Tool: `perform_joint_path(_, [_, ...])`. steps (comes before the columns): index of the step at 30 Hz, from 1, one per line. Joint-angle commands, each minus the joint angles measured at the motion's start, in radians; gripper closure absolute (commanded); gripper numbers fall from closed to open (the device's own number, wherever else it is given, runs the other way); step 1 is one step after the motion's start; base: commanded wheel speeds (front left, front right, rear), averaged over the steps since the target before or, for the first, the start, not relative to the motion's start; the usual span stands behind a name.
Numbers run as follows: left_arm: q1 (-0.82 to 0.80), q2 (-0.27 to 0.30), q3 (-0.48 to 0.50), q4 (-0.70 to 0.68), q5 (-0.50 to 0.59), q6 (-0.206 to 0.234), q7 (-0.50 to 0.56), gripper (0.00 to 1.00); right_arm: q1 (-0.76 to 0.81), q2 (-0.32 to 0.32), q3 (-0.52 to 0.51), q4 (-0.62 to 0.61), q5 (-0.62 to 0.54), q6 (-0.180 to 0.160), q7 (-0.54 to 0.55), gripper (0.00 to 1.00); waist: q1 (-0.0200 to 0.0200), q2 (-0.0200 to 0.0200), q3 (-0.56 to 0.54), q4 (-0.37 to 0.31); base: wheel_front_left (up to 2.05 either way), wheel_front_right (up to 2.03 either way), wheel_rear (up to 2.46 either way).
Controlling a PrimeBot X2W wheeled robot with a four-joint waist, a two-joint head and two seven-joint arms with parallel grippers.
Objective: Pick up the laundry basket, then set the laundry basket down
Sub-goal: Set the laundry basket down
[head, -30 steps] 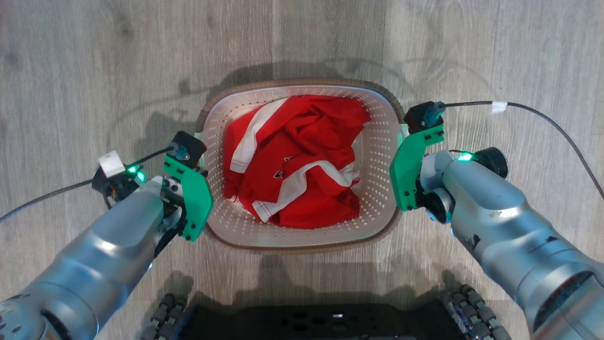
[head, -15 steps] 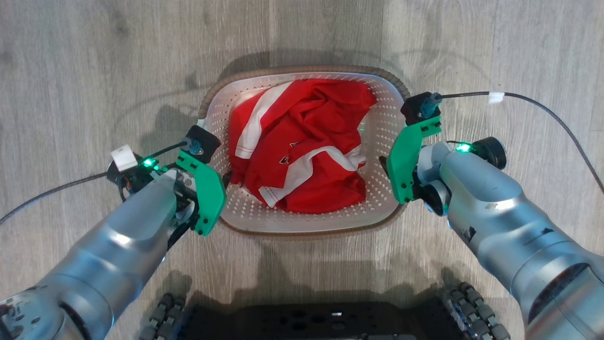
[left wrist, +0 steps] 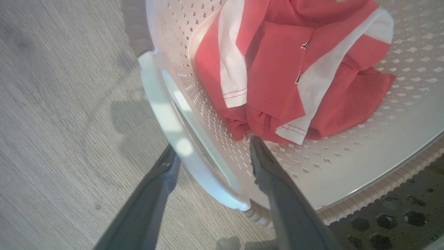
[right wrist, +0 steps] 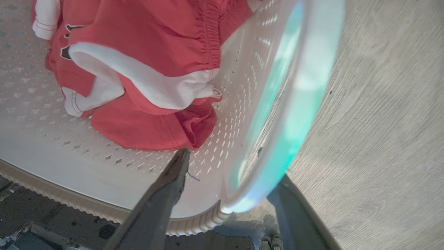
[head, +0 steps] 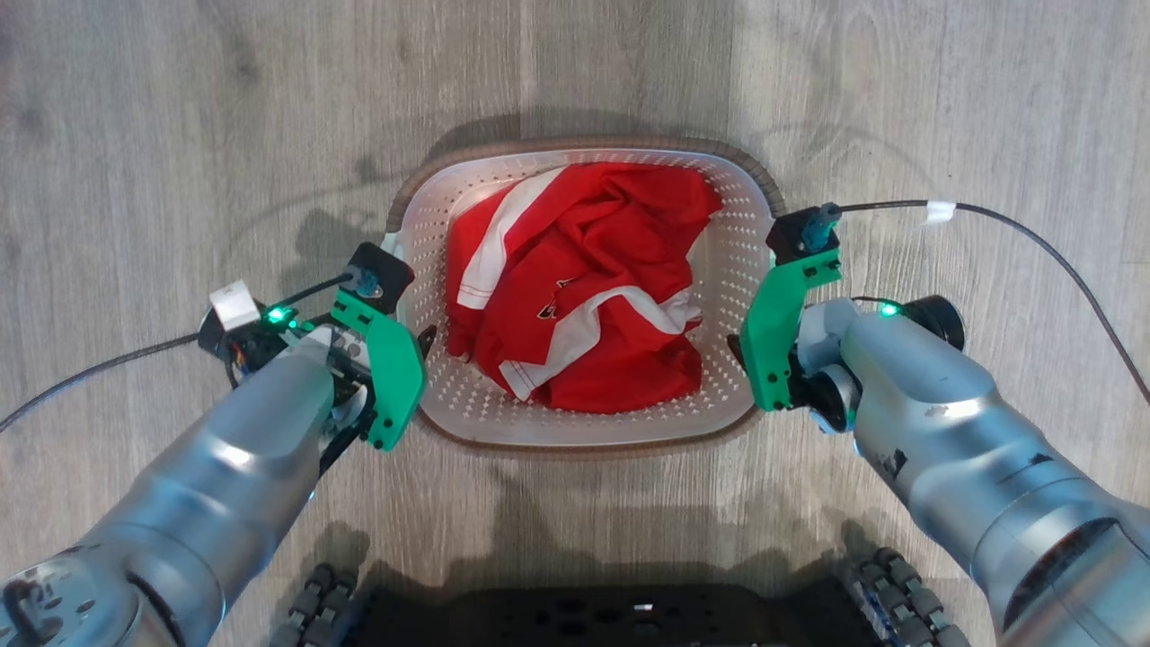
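Observation:
The laundry basket (head: 738,261), white and perforated with a brown woven rim, stands on the wooden floor between my arms with a red-and-white garment (head: 584,288) in it. My left gripper (left wrist: 213,146) is open and straddles the basket's left handle (left wrist: 163,111), one finger outside and one inside the wall. My right gripper (right wrist: 234,166) is open too, astride the right handle (right wrist: 305,86), which glows greenish. Neither pair of fingers presses on its handle. From the head camera, the left gripper (head: 420,346) and right gripper (head: 735,346) sit at the basket's two short sides.
My dark base (head: 584,620) with its wheels lies just behind the basket's near side. A black cable (head: 1033,238) trails from the right wrist across the floor, and another cable (head: 90,368) runs from the left wrist. Bare wood floor (head: 180,135) surrounds the basket.
Both grippers have opened and let go of the basket's handles. The basket looks slightly smaller and farther than a second ago. The head camera's picture has shifted a little.

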Motion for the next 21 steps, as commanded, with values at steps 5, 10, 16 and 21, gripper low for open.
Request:
perform_joint_path(5, [0.001,0.014,0.009,0.01,0.004,-0.006,-0.012,0.0,0.046,0.021,0.005,-0.002,-0.008,0.007,-0.005,0.0,0.0,0.0,-0.018,-0.004,0.0,0.0,0.0])
perform_joint_path(10, [0.017,0.016,0.009,0.018,-0.005,-0.006,-0.003,0.0,0.047,0.021,0.002,0.021,-0.028,0.007,-0.014,0.0,0.0,0.0,-0.051,-0.009,0.0,0.0,0.0])
perform_joint_path(16, [0.041,0.018,0.009,0.037,-0.022,-0.006,-0.009,0.0,0.068,0.021,-0.001,0.018,-0.028,0.007,-0.011,0.0,0.0,0.0,-0.106,-0.013,0.0,0.0,0.0])
perform_joint_path(21, [0.073,0.02,0.012,0.067,-0.053,-0.006,-0.052,0.0,0.097,0.021,-0.001,0.009,-0.028,0.007,-0.027,0.0,0.0,0.0,-0.196,-0.025,0.0,0.0,0.0])
